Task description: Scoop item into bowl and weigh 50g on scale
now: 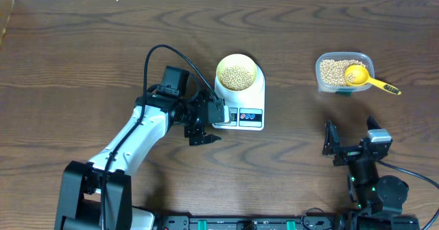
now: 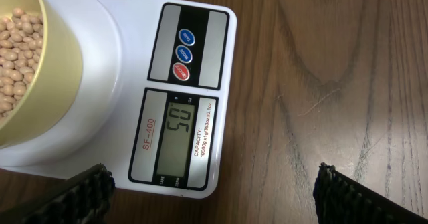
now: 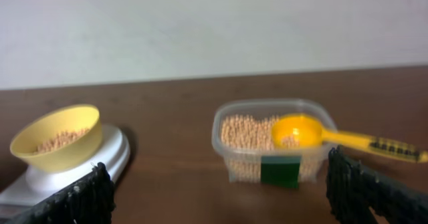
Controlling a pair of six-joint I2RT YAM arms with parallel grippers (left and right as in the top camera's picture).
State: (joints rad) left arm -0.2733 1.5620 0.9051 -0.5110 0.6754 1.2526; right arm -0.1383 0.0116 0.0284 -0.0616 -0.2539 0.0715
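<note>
The pale yellow-green bowl (image 1: 237, 73) holds tan beans (image 1: 237, 77) and stands on the white scale (image 1: 252, 101). In the left wrist view the scale's display (image 2: 179, 138) reads 50, and the bowl (image 2: 47, 90) sits at the left. My left gripper (image 1: 204, 129) is open and empty, just left of the scale's front edge; its fingers frame the view (image 2: 212, 196). My right gripper (image 1: 352, 138) is open and empty near the front right, facing the clear tub (image 3: 267, 144) of beans and the bowl (image 3: 59, 138).
The clear plastic tub (image 1: 343, 71) of beans stands at the back right. A yellow long-handled scoop (image 1: 367, 80) lies in it with its handle pointing right over the rim. The table's back edge runs along the top of the overhead view.
</note>
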